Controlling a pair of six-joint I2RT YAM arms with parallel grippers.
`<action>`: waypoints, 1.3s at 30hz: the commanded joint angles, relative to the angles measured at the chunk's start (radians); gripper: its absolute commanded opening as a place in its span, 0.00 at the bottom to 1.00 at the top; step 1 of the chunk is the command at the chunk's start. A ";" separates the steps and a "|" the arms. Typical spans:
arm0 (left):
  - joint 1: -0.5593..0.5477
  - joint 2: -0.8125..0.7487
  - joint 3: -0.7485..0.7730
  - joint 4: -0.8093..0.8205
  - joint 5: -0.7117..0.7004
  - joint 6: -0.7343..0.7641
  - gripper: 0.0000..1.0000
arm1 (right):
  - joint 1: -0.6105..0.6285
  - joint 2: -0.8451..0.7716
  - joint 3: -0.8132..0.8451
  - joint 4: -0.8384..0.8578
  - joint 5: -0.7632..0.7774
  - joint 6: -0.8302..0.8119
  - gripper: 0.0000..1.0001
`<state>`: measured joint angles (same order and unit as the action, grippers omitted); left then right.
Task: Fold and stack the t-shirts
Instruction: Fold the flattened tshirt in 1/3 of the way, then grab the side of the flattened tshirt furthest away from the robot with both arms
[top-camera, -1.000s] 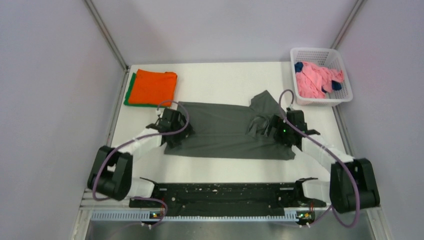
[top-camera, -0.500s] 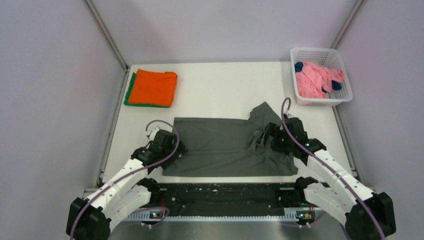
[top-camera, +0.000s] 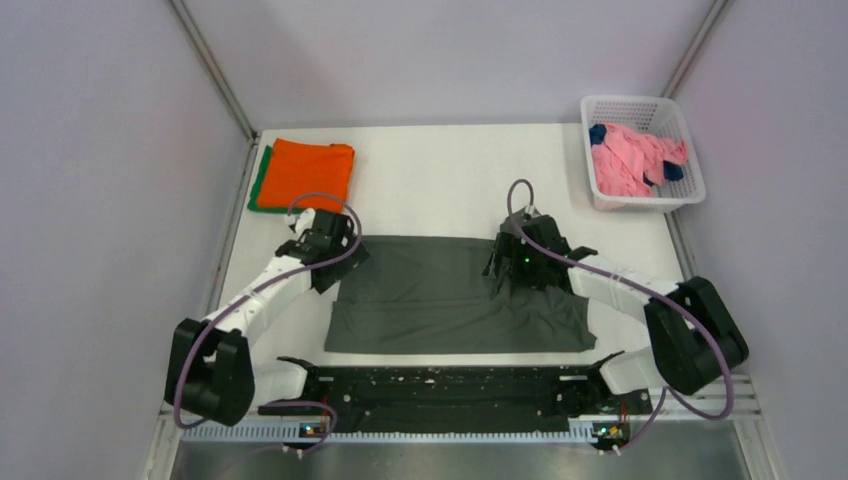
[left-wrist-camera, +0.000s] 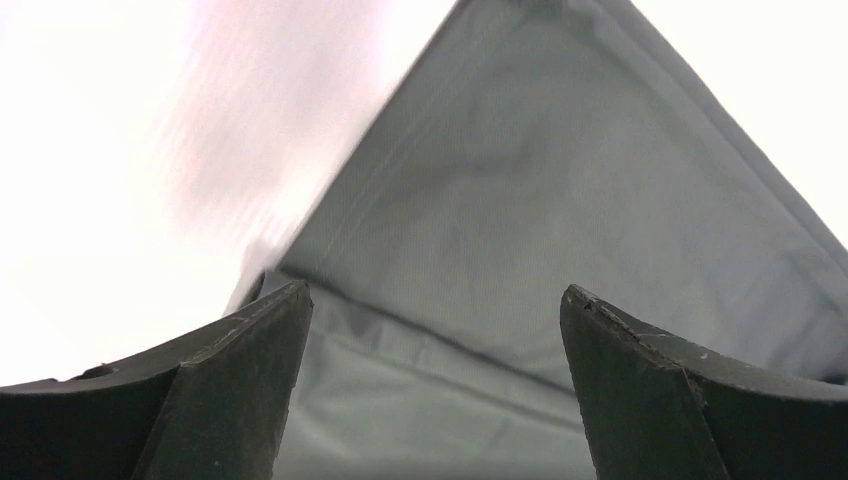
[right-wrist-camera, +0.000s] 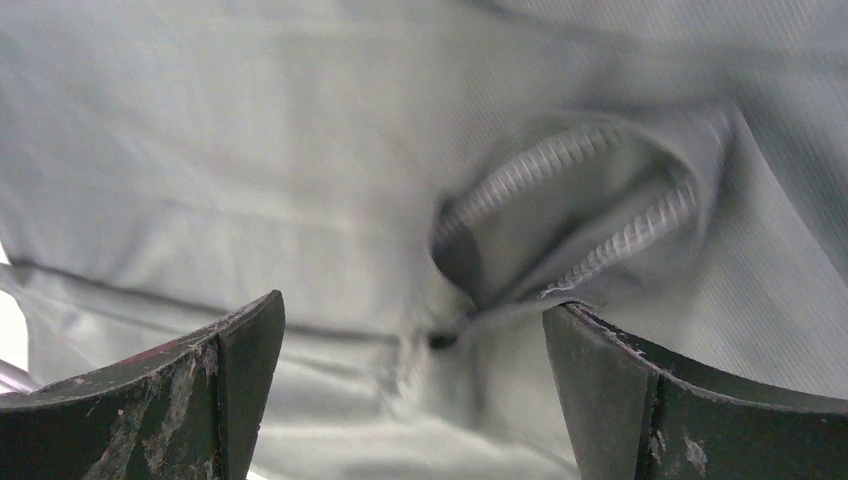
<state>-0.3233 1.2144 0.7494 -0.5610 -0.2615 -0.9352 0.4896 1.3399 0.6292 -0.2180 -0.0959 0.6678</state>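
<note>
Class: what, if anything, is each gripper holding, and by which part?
Nothing: both the left gripper and right gripper are open over the grey t-shirt.

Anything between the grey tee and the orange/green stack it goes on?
Nothing visible. Only bare table lies between the grey tee and the folded stack; the open left gripper sits over the tee's corner nearest it.

- The white table (top-camera: 430, 170) carries three groups of things.
- A dark olive-grey t-shirt (top-camera: 440, 300) lies spread flat across its near middle, long side running left to right.
- At the far left corner, a folded green t-shirt (top-camera: 258, 190) lies on the surface, with a folded orange t-shirt (top-camera: 310, 175) stacked on it.
- At the far right corner stands a white lattice basket (top-camera: 640, 103) holding pink cloth (top-camera: 625, 165) and navy cloth (top-camera: 597, 133).
</note>
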 joint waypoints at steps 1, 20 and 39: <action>0.078 0.087 0.089 0.095 0.040 0.073 0.99 | 0.019 0.156 0.141 0.207 -0.018 0.011 0.99; 0.151 0.550 0.455 0.016 0.125 0.172 0.78 | -0.019 0.093 0.359 -0.123 0.350 -0.208 0.99; 0.150 0.664 0.498 -0.006 0.123 0.191 0.00 | -0.184 0.546 0.759 -0.046 0.324 -0.369 0.94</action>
<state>-0.1745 1.8721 1.2419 -0.5682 -0.1417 -0.7582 0.3115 1.8019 1.2831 -0.2703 0.1875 0.3332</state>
